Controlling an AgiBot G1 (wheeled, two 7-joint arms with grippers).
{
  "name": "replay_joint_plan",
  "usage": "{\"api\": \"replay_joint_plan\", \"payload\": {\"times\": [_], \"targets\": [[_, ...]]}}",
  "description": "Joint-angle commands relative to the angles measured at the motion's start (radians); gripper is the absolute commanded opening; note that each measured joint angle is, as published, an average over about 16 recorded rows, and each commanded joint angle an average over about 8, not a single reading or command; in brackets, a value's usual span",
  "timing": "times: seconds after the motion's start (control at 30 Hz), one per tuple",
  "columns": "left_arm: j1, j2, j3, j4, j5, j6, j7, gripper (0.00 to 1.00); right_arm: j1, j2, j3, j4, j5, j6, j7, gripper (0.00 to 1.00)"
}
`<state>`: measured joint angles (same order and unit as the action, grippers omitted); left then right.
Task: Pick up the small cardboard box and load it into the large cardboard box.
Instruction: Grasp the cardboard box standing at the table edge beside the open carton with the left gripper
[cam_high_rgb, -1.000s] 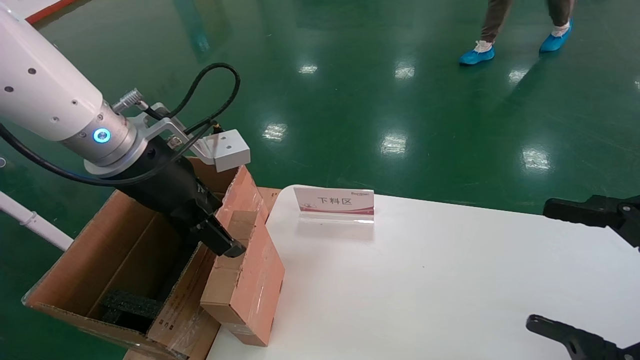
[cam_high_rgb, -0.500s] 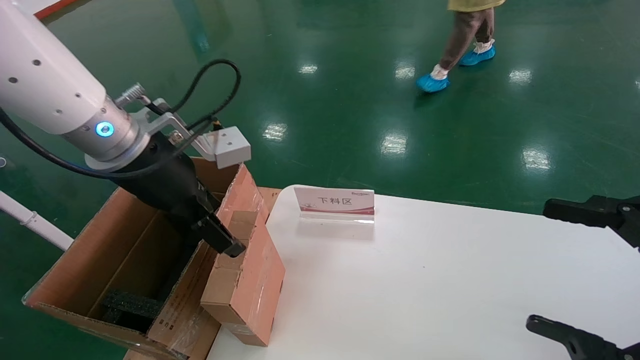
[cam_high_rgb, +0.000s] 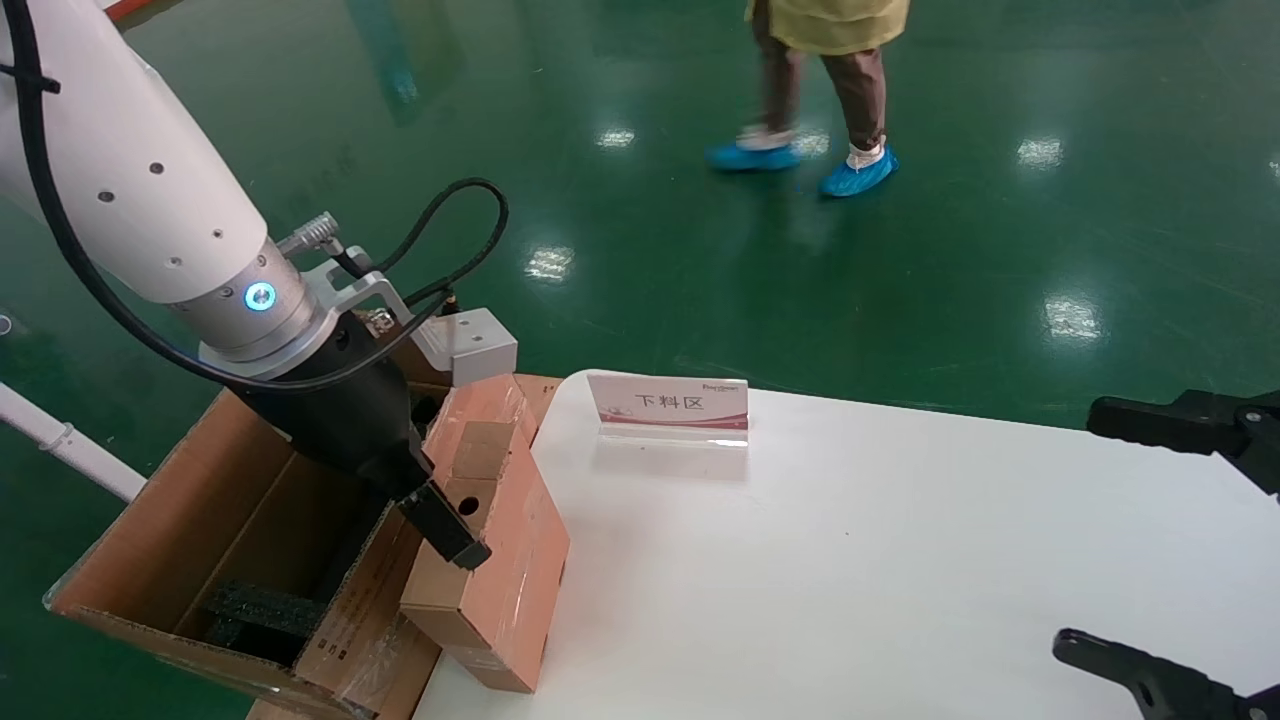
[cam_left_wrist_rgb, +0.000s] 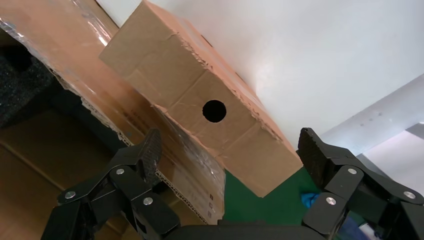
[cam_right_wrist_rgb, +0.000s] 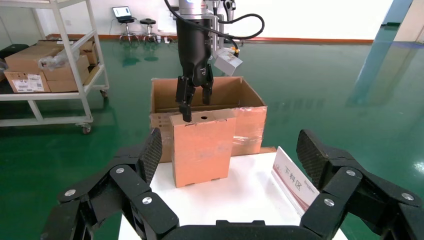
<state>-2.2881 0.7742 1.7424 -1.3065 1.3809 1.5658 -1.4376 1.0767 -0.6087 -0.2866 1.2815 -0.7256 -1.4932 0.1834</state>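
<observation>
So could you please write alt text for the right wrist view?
On a white table, the small cardboard box stands upright before the large cardboard box. The left gripper hangs open at its top edge; the right gripper is open in front.

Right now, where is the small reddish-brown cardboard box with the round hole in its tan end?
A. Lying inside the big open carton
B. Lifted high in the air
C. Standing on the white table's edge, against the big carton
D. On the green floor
C: the small reddish-brown cardboard box stands on the white table edge against the big open carton, with the open left gripper over its top.
</observation>
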Motion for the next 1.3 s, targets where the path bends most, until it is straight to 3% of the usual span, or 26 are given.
{"api": "replay_joint_plan", "payload": {"times": [0.03,1.1,1.13,1.3], "targets": [[-0.006,0.004,0.014,0.0,-0.011,-0.004,-0.012,1.0,0.0,0.0,0.0,0.0,0.0,0.0,0.0,1.0],[0.081,0.04,0.087,0.021,0.041,-0.101,-0.092,1.0,0.0,0.001,-0.002,0.0,0.001,0.001,-0.001,1.0],[0.082,0.04,0.088,0.021,0.041,-0.102,-0.092,0.94,0.0,0.001,-0.002,0.0,0.001,0.001,-0.001,1.0],[0.083,0.04,0.088,0.021,0.042,-0.103,-0.092,0.31,0.0,0.001,-0.002,0.0,0.001,0.001,-0.001,1.0]]}}
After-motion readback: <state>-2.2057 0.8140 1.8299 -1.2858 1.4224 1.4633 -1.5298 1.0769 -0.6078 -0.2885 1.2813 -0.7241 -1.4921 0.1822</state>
